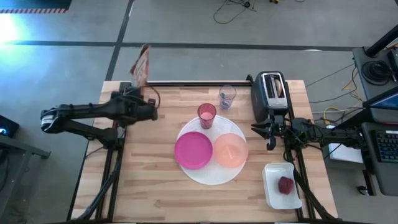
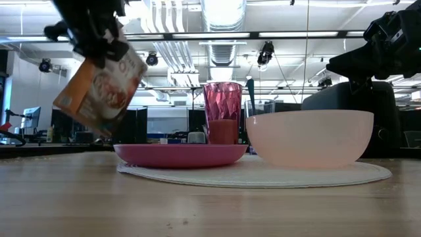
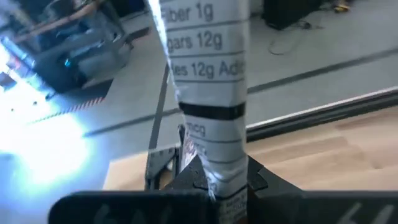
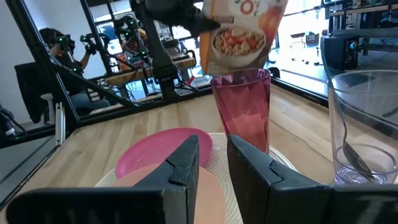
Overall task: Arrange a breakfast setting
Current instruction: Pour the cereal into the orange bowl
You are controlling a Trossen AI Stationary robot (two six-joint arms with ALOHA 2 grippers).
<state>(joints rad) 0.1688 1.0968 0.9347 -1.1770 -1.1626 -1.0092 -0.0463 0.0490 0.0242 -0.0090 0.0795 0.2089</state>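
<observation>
1. Two arms are in frame. The left gripper (image 1: 144, 93) sits at the table's far-left corner, its fingers pinched onto a cereal pouch (image 1: 140, 65) that is held off the tabletop; the pouch overhangs the far edge and, in the low view, hangs tilted in the air (image 2: 100, 82).
2. The right gripper (image 1: 272, 134) waits near the right edge, just in front of a black toaster (image 1: 270, 92); its fingers stand a narrow gap apart with nothing between them (image 4: 212, 163).
3. The large white placemat (image 1: 211, 176) lies at the table's centre. On it rest the magenta plate (image 1: 193, 150) on the left and the peach-orange bowl (image 1: 231, 150) on the right, touching side by side.
4. The pink cup (image 1: 207, 115) stands upright at the white placemat's far rim. A clear glass (image 1: 227, 96) stands just beyond it, apart, with a spoon inside (image 4: 349, 152).
5. A white rectangular tray (image 1: 281, 186) sits at the near-right corner, close to the table's edge, holding the dark red fruit (image 1: 285, 185).
6. Bare wood lies across the left third of the table and along the near edge in front of the white placemat; the strip between the bowl and the right gripper is narrow.
</observation>
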